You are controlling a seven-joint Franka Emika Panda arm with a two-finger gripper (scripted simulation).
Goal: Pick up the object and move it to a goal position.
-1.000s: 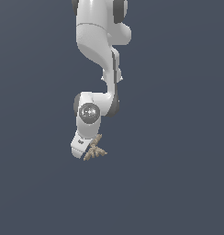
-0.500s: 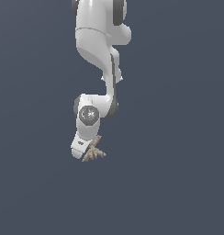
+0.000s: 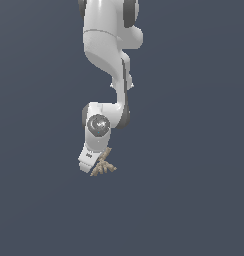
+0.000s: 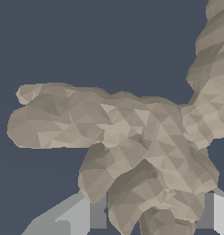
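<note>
While jaws stay low, object (image 3: 103,167) unmoved, arm (image 3: 106,75) barely shifted

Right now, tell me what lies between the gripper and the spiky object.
Nothing: in the wrist view the object fills the space by the gripper; the exterior view shows them together.

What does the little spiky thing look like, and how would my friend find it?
Start at the big white robot arm hanging down the middle of the dark grey picture. Follow it down to its gripper; the spiky thing sticks out there. It is the only tan, rough, star-like shape with thin arms.
</note>
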